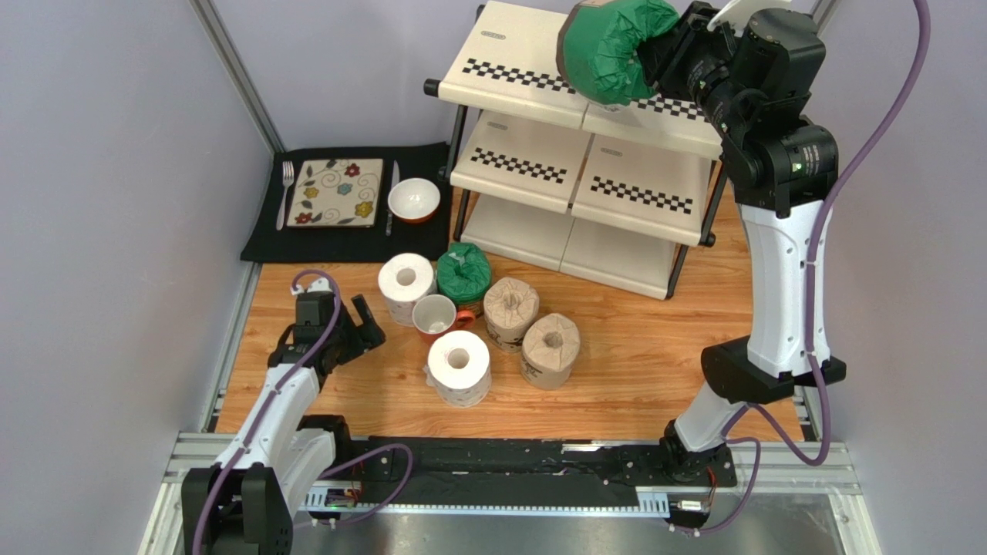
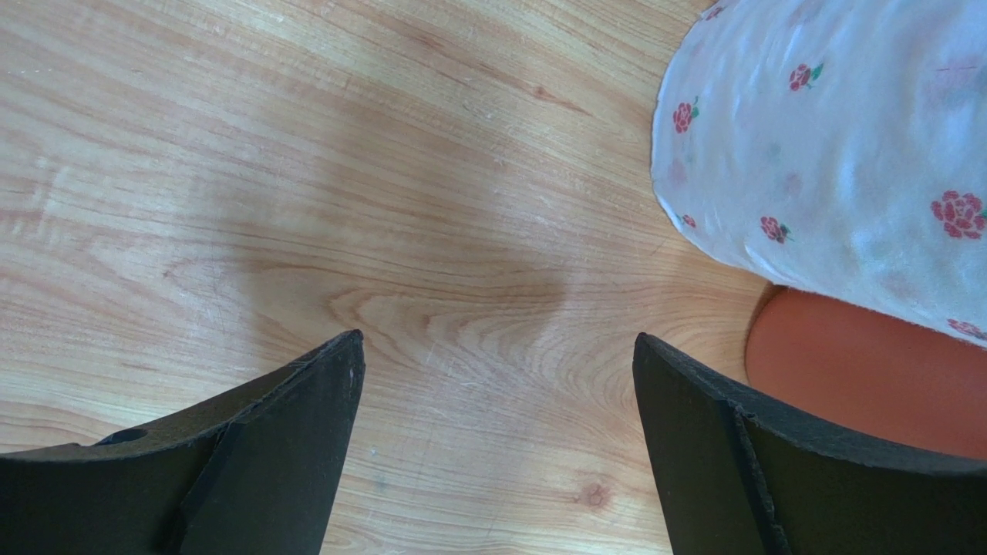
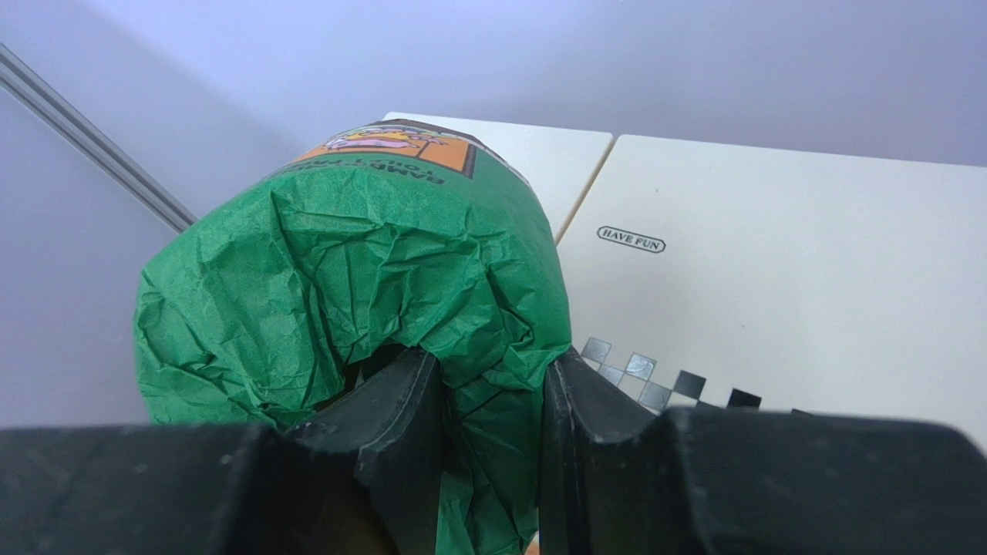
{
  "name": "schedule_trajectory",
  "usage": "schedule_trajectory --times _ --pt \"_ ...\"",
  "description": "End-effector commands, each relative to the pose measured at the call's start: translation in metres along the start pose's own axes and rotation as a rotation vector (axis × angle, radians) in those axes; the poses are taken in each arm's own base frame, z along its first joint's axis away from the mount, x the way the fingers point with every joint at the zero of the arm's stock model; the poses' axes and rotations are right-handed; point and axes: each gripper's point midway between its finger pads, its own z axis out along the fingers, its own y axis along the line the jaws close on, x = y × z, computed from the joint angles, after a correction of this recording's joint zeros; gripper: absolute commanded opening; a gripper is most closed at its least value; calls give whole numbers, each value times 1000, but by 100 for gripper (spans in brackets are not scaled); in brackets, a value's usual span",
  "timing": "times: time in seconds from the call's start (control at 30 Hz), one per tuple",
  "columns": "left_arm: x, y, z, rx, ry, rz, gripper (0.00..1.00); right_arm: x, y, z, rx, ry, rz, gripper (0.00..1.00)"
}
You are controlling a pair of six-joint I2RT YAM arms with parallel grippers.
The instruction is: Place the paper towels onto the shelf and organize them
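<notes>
**Top external view: right jaws holding a green roll at the shelf's top tier**

The right arm is reaching up and across to the shelf. Its jaws are clamping a green-wrapped paper towel roll, carried on its side over the top tier, roughly above the seam between the two cream panels. Whether the roll is touching the panel cannot be told.

In the right wrist view the jaws are standing narrow. They are pinching the crumpled green wall of the roll, with one side pushing into the hollow end and the other pressing on the outside. The cream panel of the shelf and its checkered strip are lying just behind and right of the roll.

The other five rolls are standing on end on the wooden surface, clustered in front of the shelf:
- a second green roll
- two tan rolls
- two white rolls

A white-and-orange mug is sitting in the middle of the cluster, touching or nearly touching its neighbours.

The left jaws are hanging wide apart and gripping nothing, low over bare surface just left of the rear white roll. In the left wrist view that flower-printed white roll and the mug's orange are showing ahead to the right, outside the gap.

At the back left, a black placemat is carrying a flowered plate, a fork, a knife and a small bowl, well apart from both jaws.
</notes>
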Motion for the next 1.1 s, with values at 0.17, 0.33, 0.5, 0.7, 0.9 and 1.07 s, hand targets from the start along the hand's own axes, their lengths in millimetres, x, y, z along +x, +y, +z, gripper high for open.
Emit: schedule_trajectory --times 0.17,0.33,0.5,0.7,0.9,1.07 --pt "-16 -5 -5 5 -39 10 94 -19 9 19 -51 -92 -18 19" --pt "-17 -6 -6 9 -43 9 94 -16 8 26 -49 -89 -28 19" --pt "-17 -6 -6 11 -41 7 94 -14 7 32 -52 -90 -33 20" --pt "-15 -6 -6 10 -37 9 94 -4 7 40 -55 -73 -34 20" --pt "-14 -5 -6 10 -35 9 94 3 5 47 -57 -53 -43 25" --pt "-15 -6 -7 14 -37 12 94 7 13 50 -99 -43 -41 43"
